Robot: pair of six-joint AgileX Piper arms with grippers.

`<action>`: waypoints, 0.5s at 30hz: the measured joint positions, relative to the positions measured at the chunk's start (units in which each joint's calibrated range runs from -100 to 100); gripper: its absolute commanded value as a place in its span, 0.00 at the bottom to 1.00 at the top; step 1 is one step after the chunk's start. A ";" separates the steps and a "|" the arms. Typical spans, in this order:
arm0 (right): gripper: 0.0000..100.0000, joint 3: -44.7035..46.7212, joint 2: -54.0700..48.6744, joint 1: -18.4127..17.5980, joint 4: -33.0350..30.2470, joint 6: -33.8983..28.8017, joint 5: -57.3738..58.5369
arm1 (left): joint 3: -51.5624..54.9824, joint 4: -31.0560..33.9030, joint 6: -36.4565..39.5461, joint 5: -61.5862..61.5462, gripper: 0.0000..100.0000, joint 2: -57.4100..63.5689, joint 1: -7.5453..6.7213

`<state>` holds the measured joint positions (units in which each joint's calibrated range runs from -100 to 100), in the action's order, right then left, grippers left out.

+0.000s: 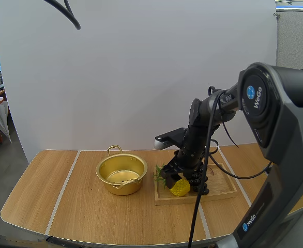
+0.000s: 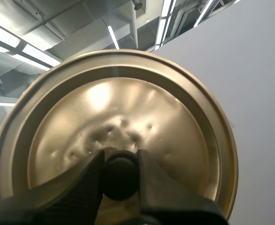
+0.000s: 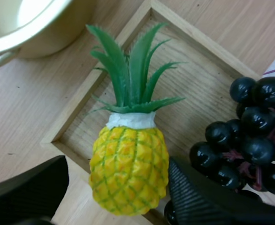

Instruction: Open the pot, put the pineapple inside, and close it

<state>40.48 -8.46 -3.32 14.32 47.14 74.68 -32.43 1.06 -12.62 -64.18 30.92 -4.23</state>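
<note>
A small yellow pineapple (image 1: 180,187) (image 3: 129,168) with green leaves lies at the near left corner of the wooden tray (image 1: 223,189) (image 3: 194,89). My right gripper (image 1: 175,179) (image 3: 116,187) is open, one finger on each side of the fruit, neither pressing it. The gold pot (image 1: 121,173) (image 3: 25,28) stands open and empty to the tray's left. Its gold lid (image 2: 114,126) is held up off the table, seen from its top side, with my left gripper (image 2: 121,173) shut on the lid's black knob (image 2: 121,177).
A bunch of dark grapes (image 1: 199,182) (image 3: 245,136) lies in the tray right beside the pineapple. The wooden table (image 1: 79,206) has free room left of and in front of the pot.
</note>
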 measured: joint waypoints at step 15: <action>1.00 0.00 6.42 0.00 0.28 0.00 -6.21 | 0.00 0.00 0.00 0.00 0.00 0.00 0.00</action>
<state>40.48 -2.04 -3.32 14.60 47.14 68.47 -32.43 1.06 -12.62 -64.18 30.92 -4.23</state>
